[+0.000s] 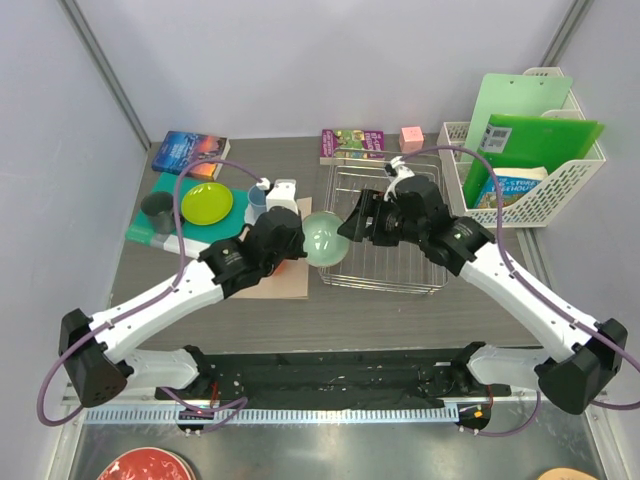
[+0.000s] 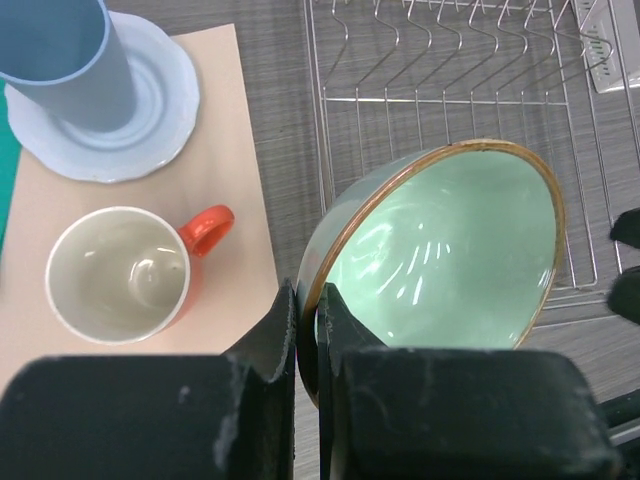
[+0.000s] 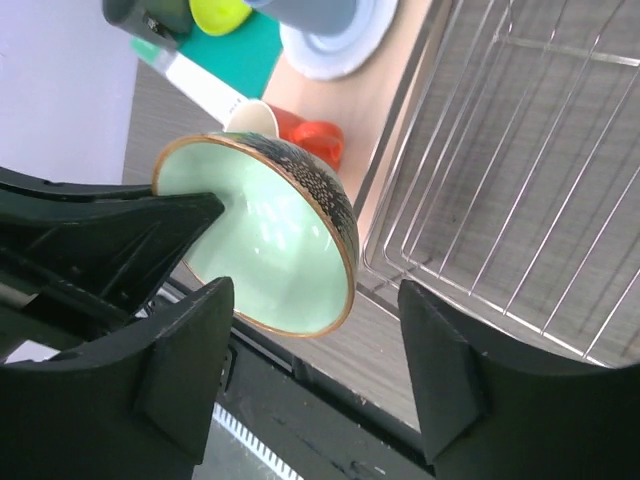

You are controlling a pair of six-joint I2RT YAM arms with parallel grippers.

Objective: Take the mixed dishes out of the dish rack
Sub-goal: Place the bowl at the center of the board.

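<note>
My left gripper (image 2: pixel 307 300) is shut on the rim of the sage-green bowl (image 2: pixel 445 250), holding it tilted above the dish rack's (image 2: pixel 450 90) left front edge. In the top view the bowl (image 1: pixel 323 240) sits between my left gripper (image 1: pixel 303 243) and my right gripper (image 1: pixel 350 228). My right gripper (image 3: pixel 312 290) is open, facing the bowl (image 3: pixel 265 235) and apart from it. The rack (image 1: pixel 400 270) holds no dishes. The orange mug (image 2: pixel 120 275) stands on a tan mat. The light blue cup (image 2: pixel 65 60) stands on the white plate (image 2: pixel 150 130). The lime-green plate (image 1: pixel 207 204) lies far left.
A white plastic basket (image 1: pixel 530 160) with green folders stands right of the rack. Books (image 1: pixel 190 150) and a pink cube (image 1: pixel 411 137) lie at the back. A dark grey cup (image 1: pixel 157 212) stands on the teal mat. A red plate (image 1: pixel 145 465) lies below the table edge.
</note>
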